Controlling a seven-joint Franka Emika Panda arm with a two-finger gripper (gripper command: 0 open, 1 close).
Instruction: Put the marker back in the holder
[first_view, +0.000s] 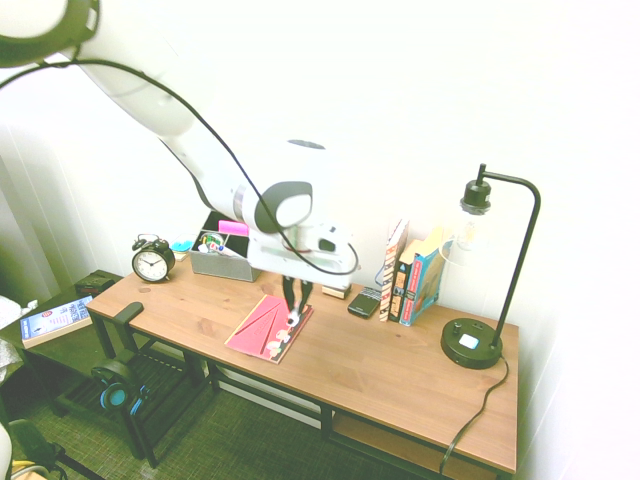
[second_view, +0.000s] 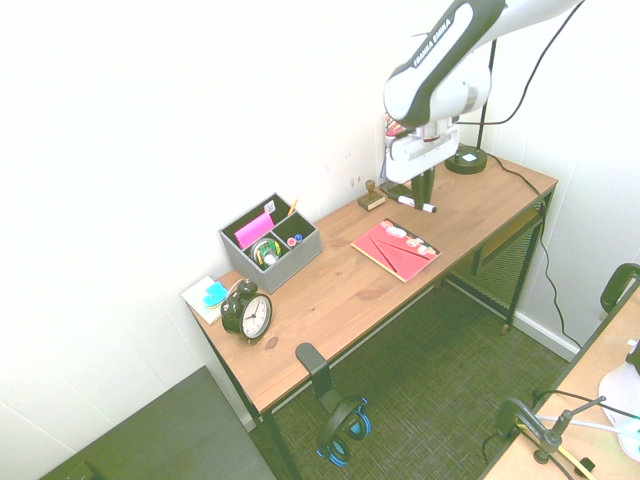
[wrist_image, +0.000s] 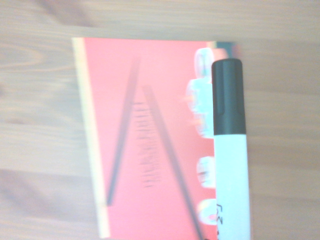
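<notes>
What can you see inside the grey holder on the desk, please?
The holder has a pink item standing in one compartment and small colourful items in the others. Their lower parts are hidden by its walls. The marker is not inside; the gripper holds it above the desk.

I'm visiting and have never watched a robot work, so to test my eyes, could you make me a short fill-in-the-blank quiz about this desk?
1. The gripper is shut on the slim white marker with the black cap, held in the air above the wooden ____.
2. The grey rectangular holder box stands between the flat pink booklet and the round black alarm ____.
3. The black desk lamp stands at the end of the desk farthest from the ____.

Missing words: desk; clock; clock
</notes>
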